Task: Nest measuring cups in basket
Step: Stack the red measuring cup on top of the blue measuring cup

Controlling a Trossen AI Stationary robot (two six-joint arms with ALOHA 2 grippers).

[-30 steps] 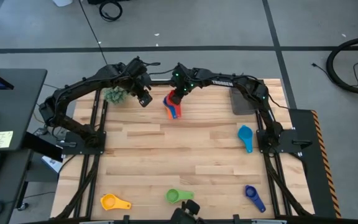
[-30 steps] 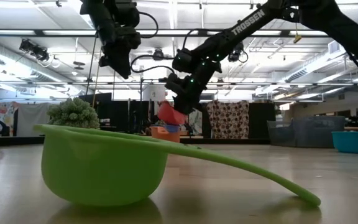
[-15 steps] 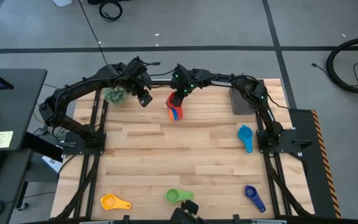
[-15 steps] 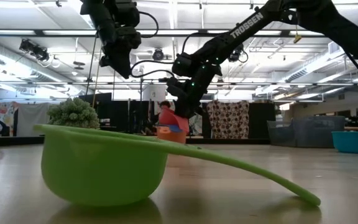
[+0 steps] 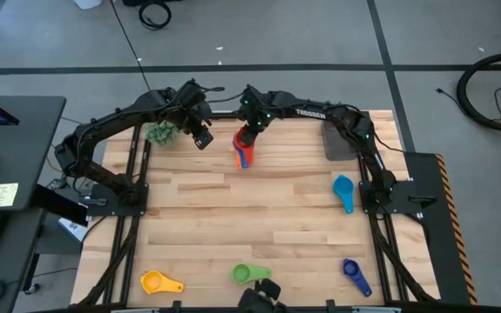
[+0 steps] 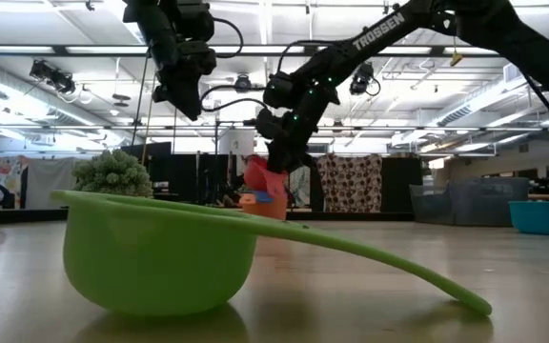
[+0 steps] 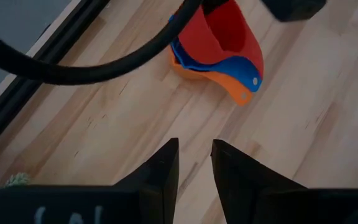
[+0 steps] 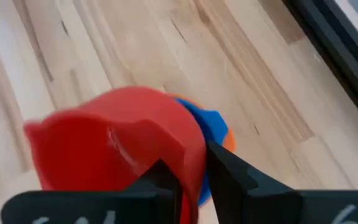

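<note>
A red cup (image 5: 242, 139) sits tilted in a blue cup (image 7: 241, 67), which is nested in an orange cup (image 7: 238, 93), on the table's far middle. My right gripper (image 8: 191, 171) hangs just over this stack, open a little, one finger on each side of the red cup's wall. My left gripper (image 7: 195, 152) hovers to the stack's left, open by a narrow gap with nothing in it. The dark grey basket (image 5: 339, 142) stands at the far right. Light blue (image 5: 344, 191), dark blue (image 5: 355, 276), green (image 5: 249, 275) and yellow (image 5: 157, 282) cups lie loose on the table. My right gripper comes slanting down from above, and its fingers (image 8: 222, 171) stand astride the red cup's wall at the rim (image 8: 188, 155). I cannot tell whether they touch it. The red cup leans tilted (image 6: 255, 176) in the blue and orange cups on the table.
A fuzzy green plant ball (image 5: 160, 133) sits at the far left, beside my left arm. The green cup (image 6: 160, 257) fills the low view's foreground. Black arm frames run along both side edges of the table. Bare wood lies across the table's middle.
My right gripper has opened a little at the red cup's rim, then has risen slightly. The red cup now rests tilted in the stack. My left arm has kept still.
</note>
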